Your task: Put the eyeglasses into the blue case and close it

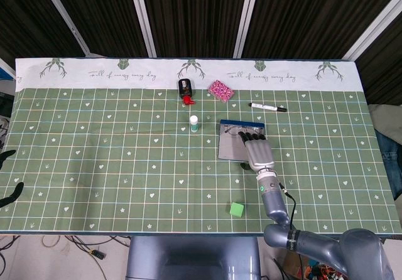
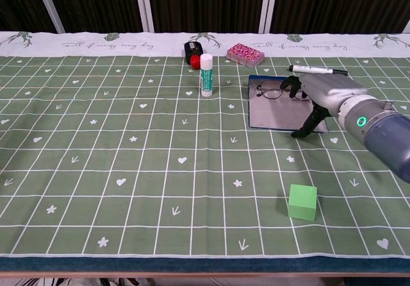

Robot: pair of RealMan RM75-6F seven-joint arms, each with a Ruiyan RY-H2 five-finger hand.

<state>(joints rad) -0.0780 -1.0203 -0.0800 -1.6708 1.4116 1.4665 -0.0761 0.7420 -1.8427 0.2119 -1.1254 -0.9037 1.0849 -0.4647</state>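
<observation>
While the eyeglasses (image 2: 275, 92) lay at the far end of the open blue case (image 2: 282, 111), the right hand (image 2: 318, 93) was held above them, fingers spread, grasping nothing; a gentle pinch on the frame was advised.

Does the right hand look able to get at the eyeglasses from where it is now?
Probably yes. The right hand is over the open blue case, its fingers reaching at the eyeglasses lying at the case's far end, and nothing stands between them.

The right robot hand (image 2: 322, 97) reaches forward palm-down, fingers extended, thumb (image 2: 306, 127) angled down.
</observation>
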